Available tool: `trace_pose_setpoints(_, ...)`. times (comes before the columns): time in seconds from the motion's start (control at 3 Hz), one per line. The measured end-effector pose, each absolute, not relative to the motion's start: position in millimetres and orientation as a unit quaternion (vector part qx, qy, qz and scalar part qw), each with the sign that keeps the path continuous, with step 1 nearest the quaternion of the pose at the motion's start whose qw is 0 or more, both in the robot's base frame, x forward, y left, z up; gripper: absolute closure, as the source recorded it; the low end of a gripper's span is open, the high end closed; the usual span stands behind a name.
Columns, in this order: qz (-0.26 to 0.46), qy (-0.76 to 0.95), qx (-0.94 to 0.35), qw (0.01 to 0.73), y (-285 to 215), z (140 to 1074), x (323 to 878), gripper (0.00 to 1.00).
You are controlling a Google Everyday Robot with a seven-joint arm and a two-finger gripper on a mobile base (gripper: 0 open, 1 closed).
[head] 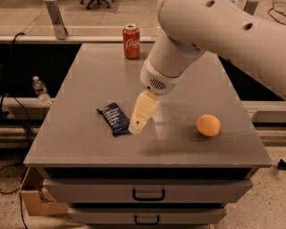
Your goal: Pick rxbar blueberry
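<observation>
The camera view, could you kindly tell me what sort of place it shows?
Probably a lab or office workroom: a grey drawer cabinet serves as table, loose cables trail beside it, a chair base shows behind. The gripper hangs beside the rxbar blueberry.

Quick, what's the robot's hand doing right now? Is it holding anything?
Gripper: down by the rxbar blueberry on the table; open or closed, holding something or not, cannot be told.
</observation>
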State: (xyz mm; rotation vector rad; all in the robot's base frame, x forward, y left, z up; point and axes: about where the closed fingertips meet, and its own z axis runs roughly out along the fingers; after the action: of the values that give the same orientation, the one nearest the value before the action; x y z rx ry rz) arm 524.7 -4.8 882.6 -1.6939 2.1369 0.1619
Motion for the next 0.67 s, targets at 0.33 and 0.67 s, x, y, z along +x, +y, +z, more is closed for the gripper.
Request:
trace_pose_setpoints(0.33,0.05,0.762,-0.615,0.197,16,869,525,0.0)
trace_pose_setpoints(0.67,0.042,0.763,-0.614,0.195,36,865,534,0.0)
